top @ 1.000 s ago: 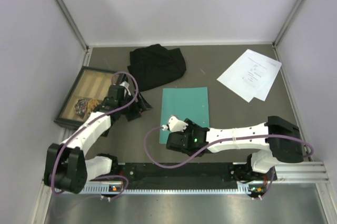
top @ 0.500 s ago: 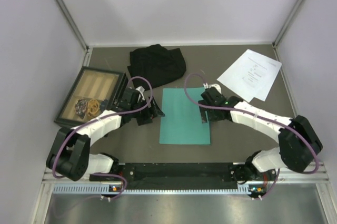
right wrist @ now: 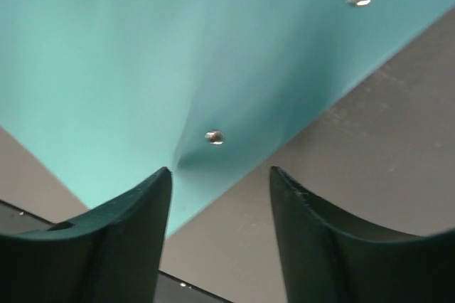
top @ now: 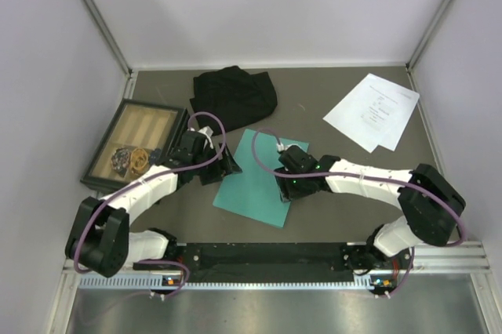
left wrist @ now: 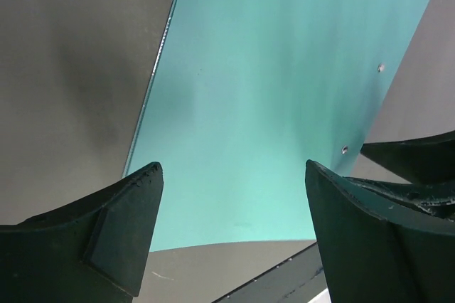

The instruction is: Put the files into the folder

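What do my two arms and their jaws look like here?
The left arm and right arm have white shells, black joints and bases, and a purple cable along each. A green light glows near the right wrist. The jaws are black tapering wedges.

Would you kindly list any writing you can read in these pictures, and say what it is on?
Paper sheets: a few lines of black print, too small to read.
Green folder: no writing shows.
No other text is legible in any view.
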